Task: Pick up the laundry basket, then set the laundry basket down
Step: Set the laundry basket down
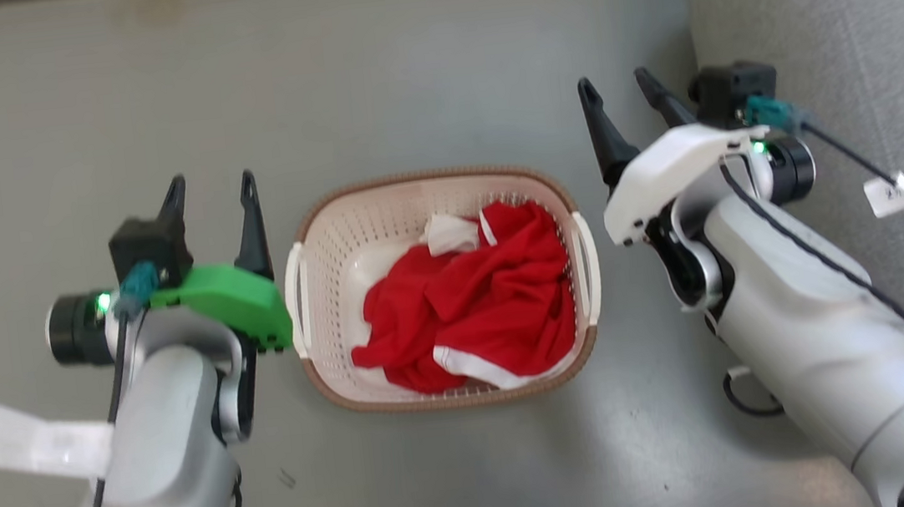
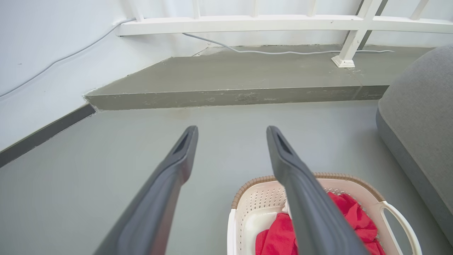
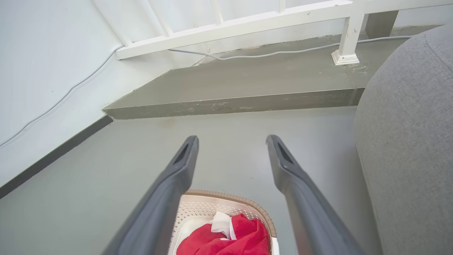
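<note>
Laundry basket [image 1: 356, 232] sits upright on the grey floor [image 1: 415, 64], out in the open, well short of the raised step [image 2: 230, 96] at the floor's far edge and near the grey upholstered seat [image 1: 838, 11] on the right side. You have it between both arms. The left gripper [image 1: 211, 186] is just beside the basket's left side with its fingers spread and nothing in them. The right gripper [image 1: 616, 85] is off the right side, a bit further away, also spread and empty. Looks: small rounded-rectangular tub with cream-white perforated plastic walls, a brown woven-look rim and a thin white loop handle on each short side, the left handle [image 1: 295, 302] and the right handle [image 1: 590, 260]. Inside is a crumpled red garment [image 1: 466, 302] with white trim, plus a white scrap [image 1: 450, 233] near the far wall. Handling, my guess: it's light, since thin plastic plus one shirt weighs little. The walls are stiff enough to keep shape but will likely flex if you squeeze them. The plastic is smooth, so a pinch on the wall could slip. Take it by the two side handles, one gripper each, closing across the handle bar or hooking under it, and lift evenly, because a one-sided lift would likely tip it and spill the cloth. The load is soft and loose, not fragile. Nothing is gripped yet, so the pick-up hasn't begun.
</note>
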Tool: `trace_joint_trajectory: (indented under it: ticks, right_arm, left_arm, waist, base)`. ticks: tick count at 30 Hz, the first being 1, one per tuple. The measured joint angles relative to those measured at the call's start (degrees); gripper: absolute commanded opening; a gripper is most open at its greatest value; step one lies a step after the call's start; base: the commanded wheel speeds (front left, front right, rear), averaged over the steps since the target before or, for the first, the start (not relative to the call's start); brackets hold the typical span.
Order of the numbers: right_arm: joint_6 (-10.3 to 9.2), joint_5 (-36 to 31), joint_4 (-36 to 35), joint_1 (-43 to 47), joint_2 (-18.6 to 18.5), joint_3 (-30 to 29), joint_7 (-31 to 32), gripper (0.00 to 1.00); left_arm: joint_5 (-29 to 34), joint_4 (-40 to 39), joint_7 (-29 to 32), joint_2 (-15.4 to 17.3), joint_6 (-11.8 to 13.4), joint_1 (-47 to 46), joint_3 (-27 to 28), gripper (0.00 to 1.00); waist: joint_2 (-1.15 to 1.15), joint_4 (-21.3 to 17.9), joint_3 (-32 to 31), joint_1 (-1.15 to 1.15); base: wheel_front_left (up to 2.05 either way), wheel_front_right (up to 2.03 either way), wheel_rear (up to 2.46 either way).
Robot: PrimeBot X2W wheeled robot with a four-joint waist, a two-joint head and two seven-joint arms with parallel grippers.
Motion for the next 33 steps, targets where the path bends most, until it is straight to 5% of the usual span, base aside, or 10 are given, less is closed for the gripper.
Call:
trace_joint_trajectory:
  ticks: [33]
  right_arm:
    - [-0.04,-12.84,-22.41,32.52,0.54,-15.97,0.00,1.00]
  left_arm:
    - [10.51,-22.12,0.01,-0.19,0.24,32.52,13.78,1.00]
  waist:
    - [0.00,0.23,-18.59,0.00]
  base:
    - [0.00,0.00,0.00]
